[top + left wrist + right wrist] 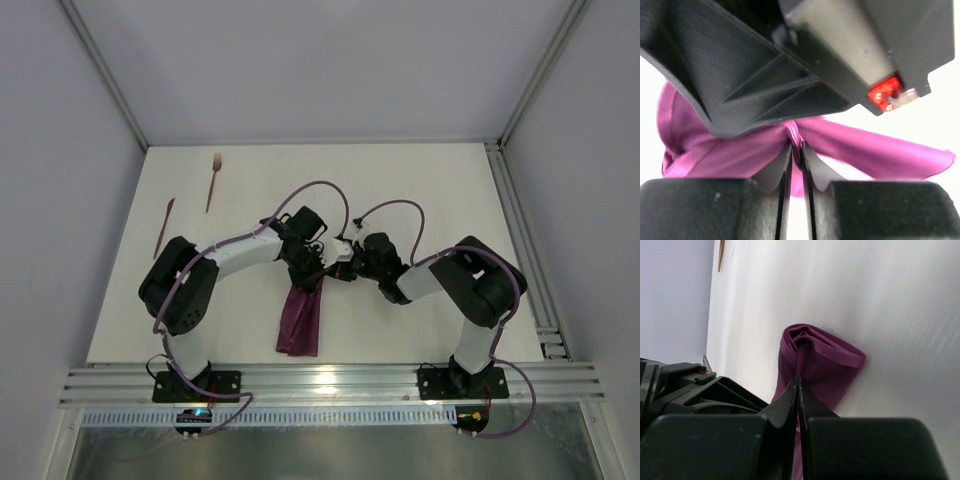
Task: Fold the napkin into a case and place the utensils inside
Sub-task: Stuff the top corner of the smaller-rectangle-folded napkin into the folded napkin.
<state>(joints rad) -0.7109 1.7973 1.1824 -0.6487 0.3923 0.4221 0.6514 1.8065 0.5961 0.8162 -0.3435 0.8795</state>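
Observation:
The plum-purple napkin [300, 322] is bunched into a narrow strip that runs from both grippers toward the near edge. My left gripper [308, 272] and right gripper [340, 270] meet tip to tip at its upper end. In the left wrist view the left gripper [796, 142] has its jaws only a sliver apart, with a fold of napkin [875, 150] pinched between the tips. In the right wrist view the right gripper [798, 380] is shut on a pleat of the napkin [825, 360]. The wooden fork [213, 180] and knife [164, 226] lie apart at the far left.
The white table [430, 190] is bounded by grey walls and a metal rail [520, 230] on the right. Purple cables loop over both arms. The tip of one brown utensil [720, 255] shows at the top left of the right wrist view.

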